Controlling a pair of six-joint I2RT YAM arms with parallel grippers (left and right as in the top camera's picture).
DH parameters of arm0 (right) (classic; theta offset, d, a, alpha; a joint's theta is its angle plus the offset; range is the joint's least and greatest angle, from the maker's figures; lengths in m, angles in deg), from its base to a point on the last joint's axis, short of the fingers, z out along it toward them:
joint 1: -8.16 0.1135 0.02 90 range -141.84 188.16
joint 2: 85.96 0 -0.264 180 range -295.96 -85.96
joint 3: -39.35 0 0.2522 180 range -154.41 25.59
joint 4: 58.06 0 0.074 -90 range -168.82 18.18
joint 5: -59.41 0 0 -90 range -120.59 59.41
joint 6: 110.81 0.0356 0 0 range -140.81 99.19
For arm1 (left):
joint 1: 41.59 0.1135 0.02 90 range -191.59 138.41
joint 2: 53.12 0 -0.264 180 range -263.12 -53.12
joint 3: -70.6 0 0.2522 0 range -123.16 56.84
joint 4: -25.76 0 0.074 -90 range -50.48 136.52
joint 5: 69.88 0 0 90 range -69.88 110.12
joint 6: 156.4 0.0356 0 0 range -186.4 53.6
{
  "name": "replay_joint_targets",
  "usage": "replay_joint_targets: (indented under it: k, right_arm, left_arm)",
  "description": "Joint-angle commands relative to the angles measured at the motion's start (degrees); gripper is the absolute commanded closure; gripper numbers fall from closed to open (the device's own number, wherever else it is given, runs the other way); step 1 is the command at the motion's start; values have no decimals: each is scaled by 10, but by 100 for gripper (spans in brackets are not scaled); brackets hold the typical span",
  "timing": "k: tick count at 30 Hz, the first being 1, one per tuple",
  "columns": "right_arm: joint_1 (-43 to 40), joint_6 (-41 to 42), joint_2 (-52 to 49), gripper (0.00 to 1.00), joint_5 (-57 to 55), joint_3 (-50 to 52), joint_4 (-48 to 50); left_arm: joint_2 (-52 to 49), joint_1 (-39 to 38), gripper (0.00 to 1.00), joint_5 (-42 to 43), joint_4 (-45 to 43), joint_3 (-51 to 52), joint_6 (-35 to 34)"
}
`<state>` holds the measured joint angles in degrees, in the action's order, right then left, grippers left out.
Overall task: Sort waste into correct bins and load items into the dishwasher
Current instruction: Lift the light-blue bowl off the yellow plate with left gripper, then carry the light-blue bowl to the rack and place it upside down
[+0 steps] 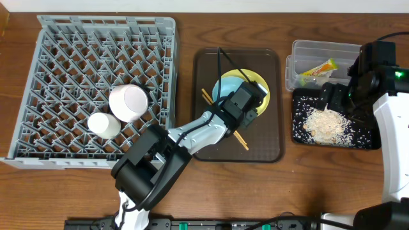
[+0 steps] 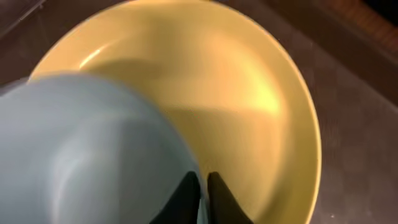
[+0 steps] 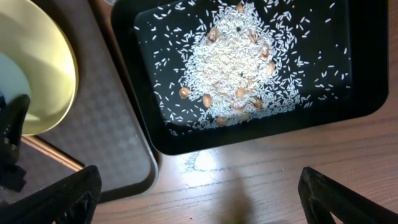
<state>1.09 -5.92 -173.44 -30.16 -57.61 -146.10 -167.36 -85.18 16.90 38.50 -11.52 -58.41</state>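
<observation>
My left gripper is shut on the rim of the light blue bowl. The bowl is held above the round yellow plate. Wooden chopsticks lie under my left arm. The pinkish-white bowl and the small white cup sit in the grey dish rack. My right gripper is open and empty beside the black tray, which holds the rice scraps. The yellow-green wrapper lies in the clear tub.
The plate and chopsticks lie on a dark brown serving tray between the rack and the bins. Bare wooden table shows below my right gripper. Loose rice grains are scattered across the black tray's floor.
</observation>
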Motion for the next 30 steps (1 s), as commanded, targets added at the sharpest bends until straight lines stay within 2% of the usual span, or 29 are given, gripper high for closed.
replay_joint_targets:
  k: [1, 6, 17, 24, 25, 30]
  right_arm:
    - [-4, 7, 6, 1, -2, -3, 1]
    - [-4, 7, 6, 1, -2, -3, 1]
    - [-4, 7, 6, 1, -2, -3, 1]
    - [-4, 7, 6, 1, -2, -3, 1]
    - [-4, 7, 6, 1, -2, -3, 1]
    - [-4, 7, 6, 1, -2, -3, 1]
  left_arm:
    - [17, 1, 92, -3, -1, -10, 3]
    - [35, 1, 92, -3, 8, -10, -13]
    - [152, 33, 92, 3, 37, -10, -25]
    - [203, 140, 93, 136, 42, -10, -73]
    - [207, 182, 92, 198, 42, -10, -97]
    - [206, 284, 92, 352, 41, -10, -144]
